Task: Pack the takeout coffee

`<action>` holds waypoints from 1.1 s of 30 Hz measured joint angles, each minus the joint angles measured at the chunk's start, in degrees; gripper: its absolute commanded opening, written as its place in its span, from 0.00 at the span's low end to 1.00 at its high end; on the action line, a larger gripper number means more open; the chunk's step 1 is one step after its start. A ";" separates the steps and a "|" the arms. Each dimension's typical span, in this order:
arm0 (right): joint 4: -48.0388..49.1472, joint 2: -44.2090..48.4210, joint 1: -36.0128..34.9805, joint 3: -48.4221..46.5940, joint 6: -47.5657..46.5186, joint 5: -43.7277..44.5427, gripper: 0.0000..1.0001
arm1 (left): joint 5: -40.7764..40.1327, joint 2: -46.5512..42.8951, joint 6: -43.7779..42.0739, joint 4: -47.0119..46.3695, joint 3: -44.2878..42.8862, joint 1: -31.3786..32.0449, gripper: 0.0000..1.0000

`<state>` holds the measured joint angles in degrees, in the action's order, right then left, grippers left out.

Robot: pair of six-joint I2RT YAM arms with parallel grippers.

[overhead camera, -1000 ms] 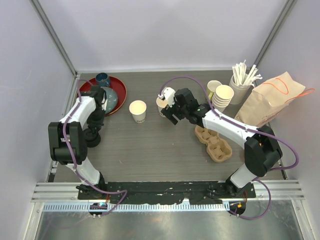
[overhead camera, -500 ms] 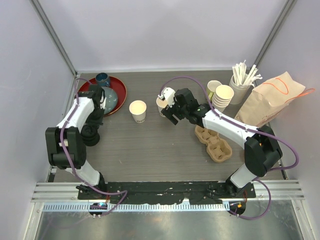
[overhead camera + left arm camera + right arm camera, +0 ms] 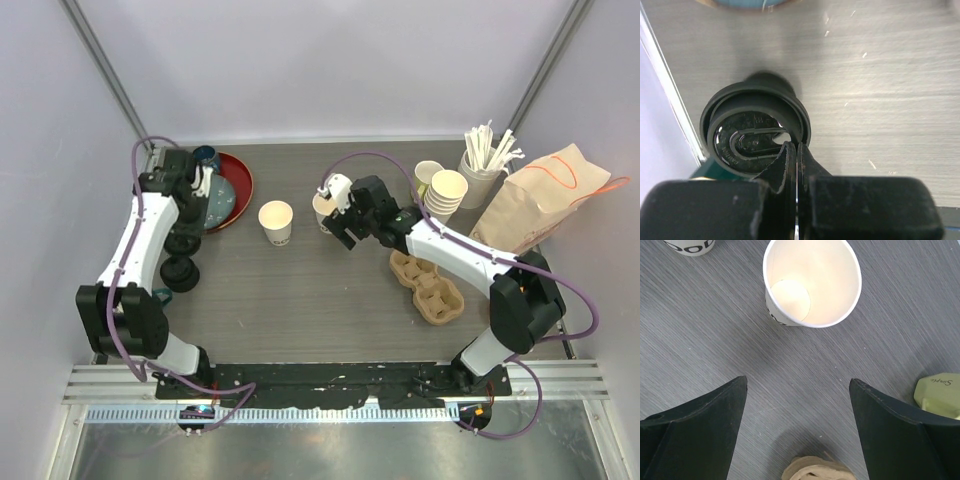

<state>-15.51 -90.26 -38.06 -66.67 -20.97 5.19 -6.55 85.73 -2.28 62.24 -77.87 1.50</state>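
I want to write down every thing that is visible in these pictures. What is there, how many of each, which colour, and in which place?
paper cup: two, cream-white, open, mid-table
black lid: two, black, one by the left edge, one in the left pincer
tray: one, red, far left corner, under a blue-grey plate and a dark mug
cup carrier: one, brown cardboard, right of centre
cup stack: one, cream, far right
yellow-green mug: one, beside the stack
sticks: a bunch, white, in a holder, far right
paper bag: one, brown, right edge
left pincer: one, black, shut on a lid's rim
right pincer: one, black, open, facing a paper cup
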 measured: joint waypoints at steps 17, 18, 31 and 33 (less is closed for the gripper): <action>-0.35 8.68 7.56 -2.82 13.09 -2.71 0.89 | 9.44 15.12 -2.27 -3.78 -22.64 23.61 0.00; -0.37 8.83 8.22 -2.82 13.81 -2.67 0.89 | 10.19 16.55 -2.25 -4.44 -22.95 24.22 0.00; -3.37 9.86 10.32 -2.82 17.90 -2.25 0.89 | 13.11 25.11 -0.61 -2.97 -32.37 25.33 0.00; -3.85 9.92 10.32 -2.91 17.88 -2.23 0.89 | 12.85 25.11 -0.46 -1.70 -32.48 25.33 0.00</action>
<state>-19.35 -80.34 -27.75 -69.58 -3.09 2.96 6.31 110.85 -2.74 60.53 -110.34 26.83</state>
